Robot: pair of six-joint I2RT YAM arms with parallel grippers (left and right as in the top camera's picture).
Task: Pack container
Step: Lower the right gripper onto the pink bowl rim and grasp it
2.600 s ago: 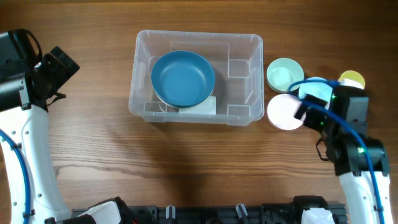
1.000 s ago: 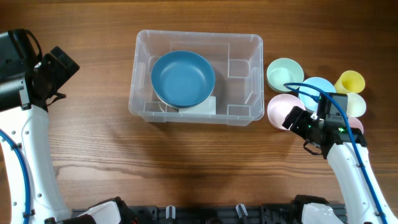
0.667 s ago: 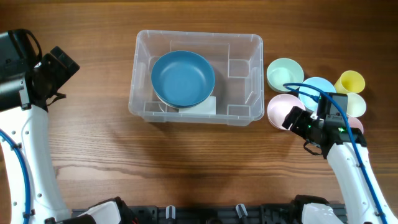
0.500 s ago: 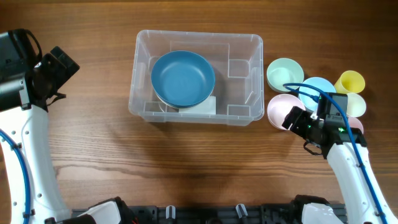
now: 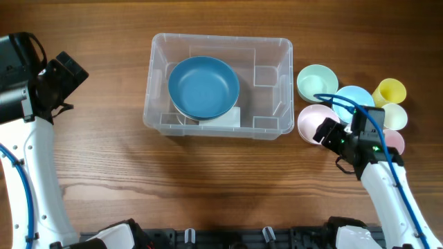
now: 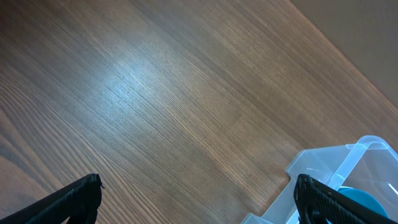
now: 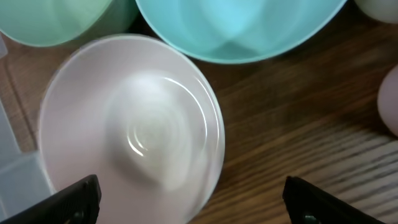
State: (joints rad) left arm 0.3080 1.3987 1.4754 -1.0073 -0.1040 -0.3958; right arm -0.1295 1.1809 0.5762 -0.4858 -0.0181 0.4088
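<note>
The clear plastic container (image 5: pixel 270 90) sits at the table's centre with a dark blue bowl (image 5: pixel 203 87) inside it; its corner shows in the left wrist view (image 6: pixel 336 171). My right gripper (image 5: pixel 325 131) is open, just above the right edge of a pale pink bowl (image 5: pixel 309 122), which fills the left half of the right wrist view (image 7: pixel 124 118), its right rim between the two fingertips (image 7: pixel 189 202). My left gripper (image 5: pixel 66 72) is open and empty over bare wood at the far left, its fingertips (image 6: pixel 196 199) wide apart.
Right of the container stand a mint green bowl (image 5: pixel 316 81), a light blue bowl (image 5: pixel 354 98), a yellow cup (image 5: pixel 390 90), a cream cup (image 5: pixel 394 115) and a pink dish (image 5: pixel 393 142). Bare wood lies in front of the container.
The right arm came down and toward the front from above the cups to the pink bowl's right edge, and has shifted only slightly in the last second. The left arm has not moved.
</note>
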